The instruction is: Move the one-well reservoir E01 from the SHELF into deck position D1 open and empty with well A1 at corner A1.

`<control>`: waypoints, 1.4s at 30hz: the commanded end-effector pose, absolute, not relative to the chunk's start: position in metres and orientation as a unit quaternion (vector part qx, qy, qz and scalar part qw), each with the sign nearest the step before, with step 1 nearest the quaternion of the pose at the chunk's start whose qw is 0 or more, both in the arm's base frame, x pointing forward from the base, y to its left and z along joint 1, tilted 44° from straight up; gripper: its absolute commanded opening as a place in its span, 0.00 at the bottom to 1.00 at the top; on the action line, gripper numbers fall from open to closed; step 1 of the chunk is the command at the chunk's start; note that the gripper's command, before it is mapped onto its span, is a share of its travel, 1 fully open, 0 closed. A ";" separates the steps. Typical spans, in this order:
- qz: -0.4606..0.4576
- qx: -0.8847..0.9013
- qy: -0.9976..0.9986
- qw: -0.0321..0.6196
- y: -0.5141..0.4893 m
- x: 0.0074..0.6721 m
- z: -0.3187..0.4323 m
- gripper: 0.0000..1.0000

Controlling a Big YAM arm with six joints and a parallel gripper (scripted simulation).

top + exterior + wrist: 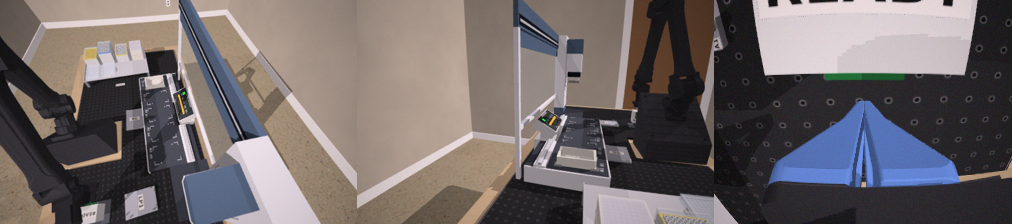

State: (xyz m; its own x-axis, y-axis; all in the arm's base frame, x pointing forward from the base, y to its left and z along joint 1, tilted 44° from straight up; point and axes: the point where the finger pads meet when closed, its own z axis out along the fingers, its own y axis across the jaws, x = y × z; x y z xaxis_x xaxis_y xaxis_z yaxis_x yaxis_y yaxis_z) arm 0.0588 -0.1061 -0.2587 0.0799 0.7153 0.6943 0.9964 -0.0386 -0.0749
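Observation:
The one-well reservoir E01 (154, 81) sits open in the deck position at the shelf end of the liquid handler's row; it also shows in the exterior view (576, 156), flat between the corner brackets. The white READY key (866, 19) fills the top of the wrist view, with a green strip (863, 76) at its near edge. It also shows at the bottom left of the top view (92, 212). My gripper (863, 111) has its blue fingers shut together on nothing, just short of the key. In the top view the dark arm hides the gripper.
The SHELF (116, 68) at the far end carries several tip racks and plates. The regrip nest RG (134, 121) lies beside the deck. A pad marked LP1 (140, 202) lies next to the READY key. The handler's blue gantry (214, 77) runs along the deck's right.

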 end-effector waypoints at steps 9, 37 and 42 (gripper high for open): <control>-0.243 -0.682 -0.637 0.265 -0.136 0.061 -0.272 0.00; -0.243 -0.681 -0.637 0.268 -0.140 0.059 -0.283 0.00; -0.243 -0.681 -0.637 0.267 -0.142 0.059 -0.284 0.00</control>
State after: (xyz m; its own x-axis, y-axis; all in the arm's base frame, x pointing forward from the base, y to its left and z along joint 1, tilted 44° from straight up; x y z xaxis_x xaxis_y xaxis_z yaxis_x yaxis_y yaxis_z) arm 0.0578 -0.1182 -0.2707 0.0760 0.7120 0.6980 0.9968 -0.0374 -0.0704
